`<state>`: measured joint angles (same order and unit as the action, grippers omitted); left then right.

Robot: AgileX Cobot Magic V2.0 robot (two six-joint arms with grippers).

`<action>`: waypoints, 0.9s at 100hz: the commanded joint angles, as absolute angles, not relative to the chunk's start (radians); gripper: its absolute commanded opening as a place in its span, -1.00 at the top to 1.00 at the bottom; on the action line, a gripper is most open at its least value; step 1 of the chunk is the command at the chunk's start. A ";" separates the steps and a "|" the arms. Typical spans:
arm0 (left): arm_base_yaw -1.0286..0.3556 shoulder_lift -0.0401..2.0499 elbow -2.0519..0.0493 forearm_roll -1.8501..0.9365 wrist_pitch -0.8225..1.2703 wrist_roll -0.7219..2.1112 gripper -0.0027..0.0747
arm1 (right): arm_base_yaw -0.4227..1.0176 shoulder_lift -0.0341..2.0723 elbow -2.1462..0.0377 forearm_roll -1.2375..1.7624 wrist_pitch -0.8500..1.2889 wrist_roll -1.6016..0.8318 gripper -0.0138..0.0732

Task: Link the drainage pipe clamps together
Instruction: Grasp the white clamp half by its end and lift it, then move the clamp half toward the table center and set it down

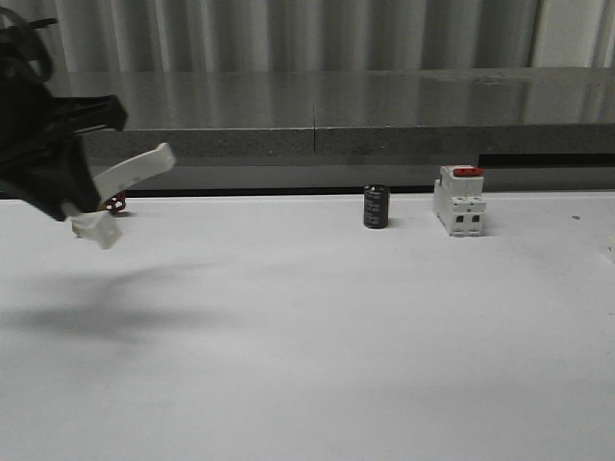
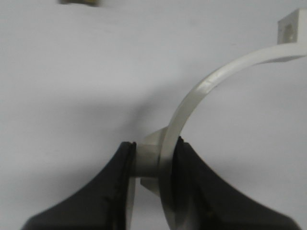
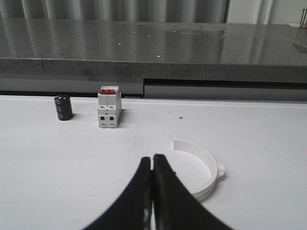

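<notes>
Left gripper is holding one clamp half up off the table at the far left, well apart from everything else; in the left wrist view its fingers are pinching that half at the band by its tab, arc curving up and away from the fingers, flange end free. Right gripper is sitting with fingers pressed together on nothing. Second half is lying flat on the table just beside and slightly ahead of the right gripper, toward its outer side, open side facing back toward the breaker, small tab sticking outward. So the right arm is clearly the nearer one to the loose half, and the left arm's half is hanging far across the table from it; judging from that, the halves need bringing together flange to flange. Count: two clamp halves, one breaker, one black cylinder, one small brass-coloured item behind the left gripper, too small to identify.
</notes>
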<state>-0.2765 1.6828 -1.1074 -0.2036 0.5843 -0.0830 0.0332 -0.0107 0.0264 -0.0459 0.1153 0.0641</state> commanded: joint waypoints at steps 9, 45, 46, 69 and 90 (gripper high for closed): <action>-0.398 1.654 -1.134 -0.217 0.480 -0.131 0.99 | 0.028 -0.029 0.010 -0.045 0.040 0.057 0.84; -0.449 1.684 -1.134 -0.219 0.451 -0.131 0.99 | 0.028 -0.029 0.010 -0.045 0.040 0.057 0.84; -0.449 1.684 -1.134 -0.219 0.450 -0.131 0.99 | 0.028 -0.029 0.010 -0.045 0.040 0.057 0.84; -0.449 1.684 -1.134 -0.246 0.441 -0.131 0.99 | 0.028 -0.029 0.010 -0.045 0.040 0.057 0.84; -0.451 1.684 -1.134 -0.252 0.441 -0.208 0.98 | 0.028 -0.029 0.010 -0.045 0.040 0.057 0.84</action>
